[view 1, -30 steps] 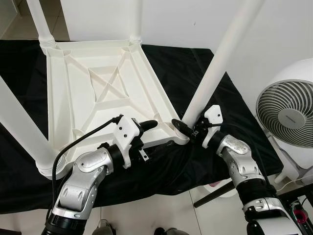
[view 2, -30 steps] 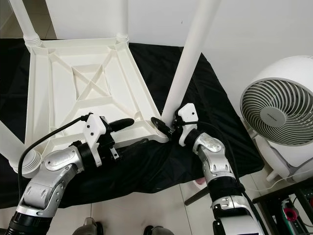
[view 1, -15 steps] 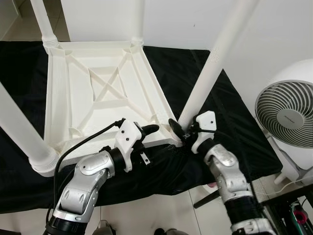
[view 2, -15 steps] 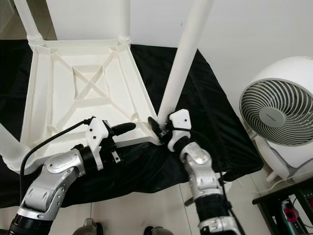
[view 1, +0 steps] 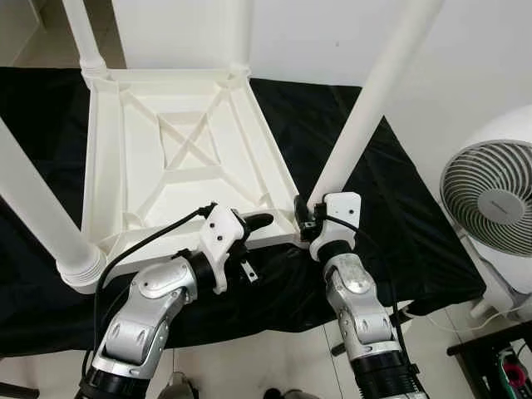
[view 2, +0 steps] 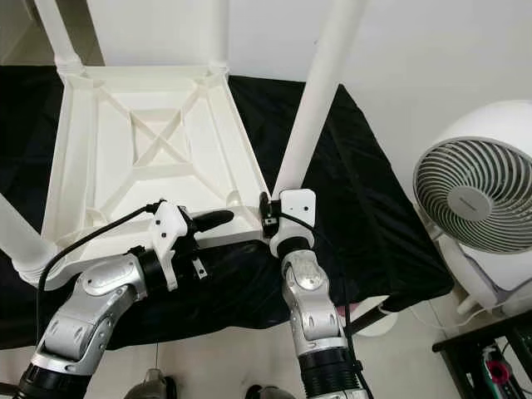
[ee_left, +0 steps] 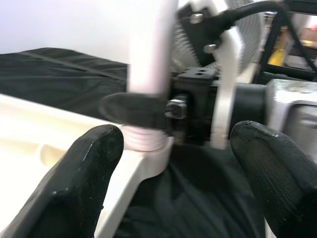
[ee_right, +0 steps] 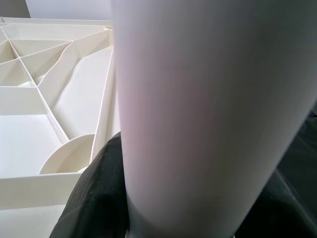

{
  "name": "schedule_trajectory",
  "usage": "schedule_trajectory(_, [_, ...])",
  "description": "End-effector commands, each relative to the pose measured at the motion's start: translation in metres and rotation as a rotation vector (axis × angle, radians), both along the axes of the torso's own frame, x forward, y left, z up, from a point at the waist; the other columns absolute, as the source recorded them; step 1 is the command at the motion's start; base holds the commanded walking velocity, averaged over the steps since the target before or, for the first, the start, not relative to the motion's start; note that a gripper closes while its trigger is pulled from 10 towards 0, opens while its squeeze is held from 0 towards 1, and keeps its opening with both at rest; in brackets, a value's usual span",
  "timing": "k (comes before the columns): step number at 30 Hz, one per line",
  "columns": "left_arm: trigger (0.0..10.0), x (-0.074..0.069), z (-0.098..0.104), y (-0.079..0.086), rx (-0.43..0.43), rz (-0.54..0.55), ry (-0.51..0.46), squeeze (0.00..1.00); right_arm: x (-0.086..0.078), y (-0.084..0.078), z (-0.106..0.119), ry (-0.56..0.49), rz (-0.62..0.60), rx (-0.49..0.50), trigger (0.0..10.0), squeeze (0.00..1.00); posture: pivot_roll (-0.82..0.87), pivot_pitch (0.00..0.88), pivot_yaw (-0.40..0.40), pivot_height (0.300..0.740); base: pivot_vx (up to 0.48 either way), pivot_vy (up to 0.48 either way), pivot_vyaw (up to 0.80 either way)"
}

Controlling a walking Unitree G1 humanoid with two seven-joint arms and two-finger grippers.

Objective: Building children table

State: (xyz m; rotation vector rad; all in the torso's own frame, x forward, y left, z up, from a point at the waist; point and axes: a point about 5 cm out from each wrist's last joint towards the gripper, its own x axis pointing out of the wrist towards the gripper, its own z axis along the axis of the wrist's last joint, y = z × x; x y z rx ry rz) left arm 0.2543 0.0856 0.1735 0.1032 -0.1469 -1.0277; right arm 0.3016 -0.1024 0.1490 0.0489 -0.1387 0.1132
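Left pincer point(view 1: 253, 223), fingers spread and empty, hovers at the near rim of the upturned table point(view 1: 179, 158) on the black cloth point(view 1: 391, 208). Right pincer point(view 1: 304, 223) clasps the leg point(view 1: 366, 108) at its socket; it should twist squarely, keeping the leg upright.

1. Head stereo pair: looking forward and steeply down from above both arms onto the upturned white table point(view 1: 179, 158) on the black cloth point(view 1: 391, 208), fan point(view 1: 490, 195) at far right.
2. Right eye set slightly rightward, so more of the fan point(view 2: 478, 199) and less of the near-left leg point(view 2: 17, 229) seen; otherwise same scene as the left eye.
3. Left wrist: low, near cloth level, facing rightward between its own fingers point(ee_left: 81, 173) toward the near-right leg point(ee_left: 148, 64), very close.
4. Right wrist: pressed up against that same leg point(ee_right: 208, 114), facing forward, the table's ribbed underside point(ee_right: 44, 99) at left.
5. Shared by all: near-right table corner.
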Motion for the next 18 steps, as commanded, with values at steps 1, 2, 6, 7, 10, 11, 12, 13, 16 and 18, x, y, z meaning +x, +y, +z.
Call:
schedule_trajectory(1, [10.0,-0.002,0.001,-0.002,-0.009,0.004,-0.003,0.0,-0.004,-0.018,-0.017,0.084,-0.101,-0.02,10.0,0.0,0.12,0.096,-0.115,0.74,0.0,0.0,0.0])
schedule_trajectory(2, [10.0,-0.002,0.001,-0.002,-0.009,0.004,-0.003,0.0,-0.004,-0.018,-0.017,0.084,-0.101,-0.02,10.0,0.0,0.12,0.096,-0.115,0.74,0.0,0.0,0.0])
schedule_trajectory(6, [10.0,-0.001,0.002,-0.002,-0.01,0.011,-0.008,0.0,-0.003,-0.02,-0.015,0.089,-0.128,-0.03,10.0,0.0,0.12,0.095,-0.117,0.74,0.0,0.0,0.0])
schedule_trajectory(7, [10.0,-0.001,0.002,-0.001,-0.011,0.013,-0.007,0.0,-0.003,-0.022,-0.014,0.087,-0.135,-0.028,10.0,0.0,0.12,0.095,-0.119,0.74,0.0,0.0,0.0])
schedule_trajectory(10, [10.0,-0.001,0.001,-0.001,-0.012,0.015,-0.007,0.0,-0.001,-0.027,-0.011,0.071,-0.138,-0.011,10.0,1.0,0.12,0.094,-0.12,0.74,0.0,0.0,0.0])
schedule_trajectory(11, [10.0,-0.001,0.001,-0.001,-0.011,0.016,-0.008,0.0,0.0,-0.029,-0.009,0.056,-0.12,0.005,10.0,1.0,0.12,0.094,-0.12,0.74,0.0,0.0,0.0])
schedule_trajectory(12, [10.0,-0.001,0.001,-0.001,-0.011,0.016,-0.008,0.0,0.0,-0.029,-0.009,0.056,-0.12,0.005,10.0,1.0,0.12,0.094,-0.12,0.74,0.0,0.0,0.0])
schedule_trajectory(13, [10.0,-0.001,0.002,-0.001,-0.012,0.018,-0.008,0.0,0.002,-0.031,-0.006,0.044,-0.105,0.01,10.0,1.0,0.12,0.092,-0.118,0.74,0.0,0.0,0.0])
schedule_trajectory(16, [10.0,-0.001,0.002,-0.002,-0.013,0.019,-0.008,0.0,0.003,-0.032,-0.005,0.041,-0.054,0.024,10.0,1.0,0.12,0.093,-0.12,0.74,0.0,0.0,0.0])
schedule_trajectory(18, [10.0,0.0,0.002,-0.002,-0.013,0.022,-0.009,0.0,0.006,-0.034,-0.003,0.048,0.069,0.001,10.0,1.0,0.12,0.093,-0.117,0.74,0.0,0.0,0.0])
